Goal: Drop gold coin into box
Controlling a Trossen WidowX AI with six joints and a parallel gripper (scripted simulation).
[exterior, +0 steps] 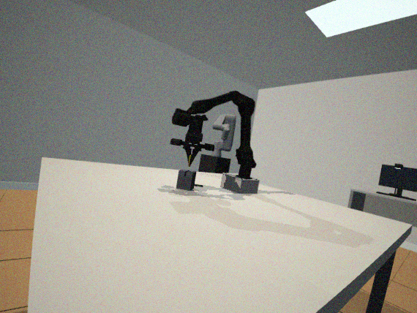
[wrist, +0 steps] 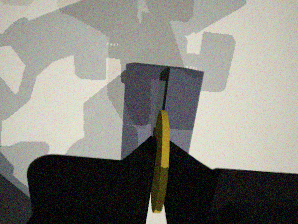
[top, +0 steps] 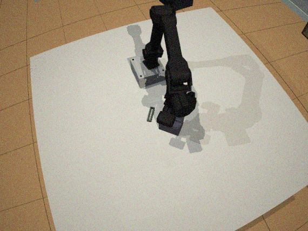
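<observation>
While you're hovering over the grey box [wrist: 162, 102], the gripper [wrist: 159, 165] is pinching the gold coin [wrist: 160, 159] edge-on, just above the slot [wrist: 164, 90]. It's thin, rigid and probably slippery, so you're wanting face-on clamping near its upper rim.

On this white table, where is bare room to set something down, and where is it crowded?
Bare stretches: the near half of the table and its left side. Crowded: the middle, where the arm base, green holder and grey box sit close under the hand holding the coin.
</observation>
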